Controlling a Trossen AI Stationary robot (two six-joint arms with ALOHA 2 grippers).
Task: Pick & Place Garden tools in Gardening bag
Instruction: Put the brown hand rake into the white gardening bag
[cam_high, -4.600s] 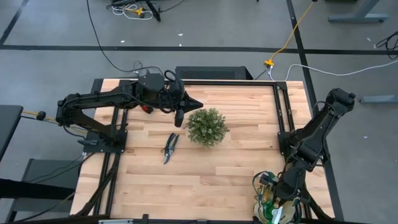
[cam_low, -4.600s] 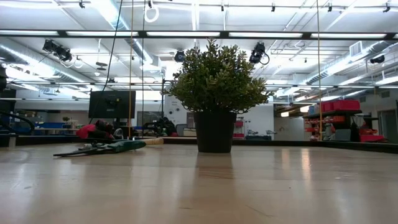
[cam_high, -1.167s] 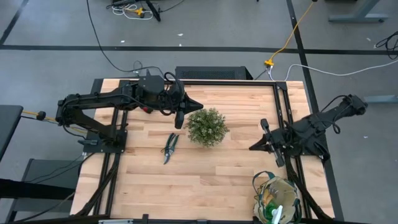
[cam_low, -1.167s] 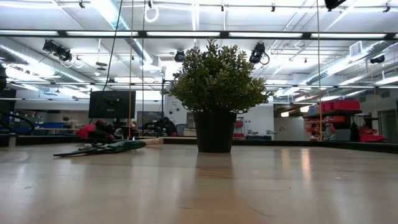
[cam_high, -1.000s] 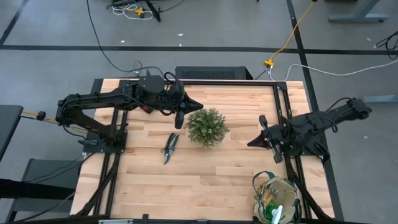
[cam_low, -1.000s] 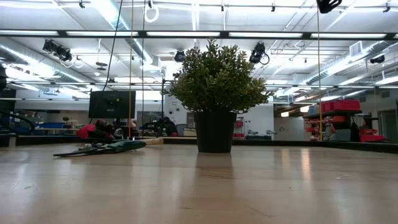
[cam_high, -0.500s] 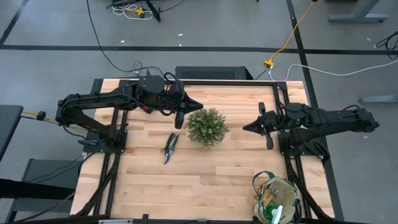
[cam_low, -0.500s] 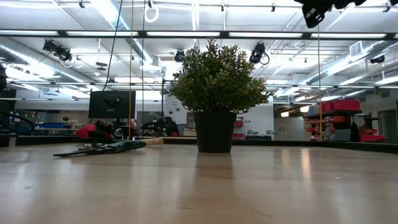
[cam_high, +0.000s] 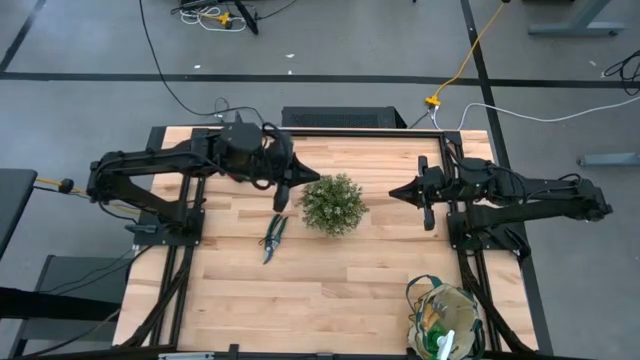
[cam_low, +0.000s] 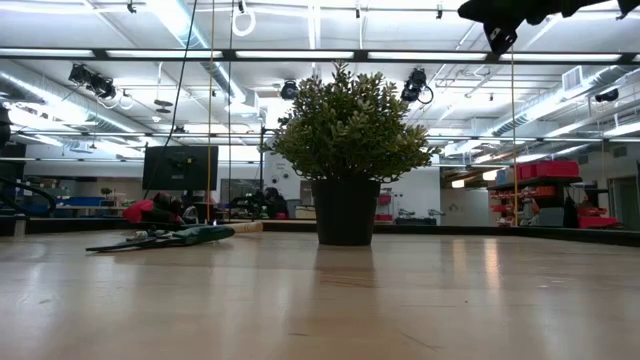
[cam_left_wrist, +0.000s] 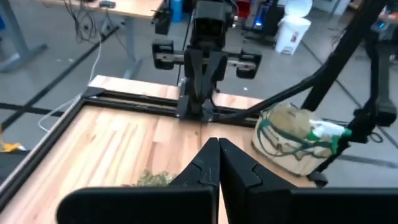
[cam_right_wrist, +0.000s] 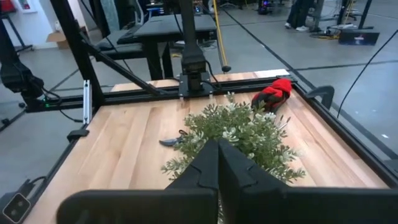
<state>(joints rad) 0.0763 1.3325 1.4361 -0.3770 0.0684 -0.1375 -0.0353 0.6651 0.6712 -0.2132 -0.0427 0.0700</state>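
A: Where are the two grippers?

B: The left gripper (cam_high: 279, 200) hangs over the table beside the round bushy green potted plant (cam_high: 333, 203), its two dark fingers pressed together and holding nothing. The right gripper (cam_high: 395, 193) points at the plant from the other side, well above the light wooden table (cam_high: 330, 290), its fingers also pressed flat together and empty.

A: And the tools?

B: The dark-handled metal pruning shears (cam_high: 273, 236) lie flat on the wood, near the plant and just below the left gripper's tip in the overhead view. The red gloves (cam_right_wrist: 272, 93) lie at the table's edge behind the plant. The rounded beige canvas gardening bag with dark green trim (cam_high: 446, 321) sits at the table's near right corner, with green and white items showing inside.
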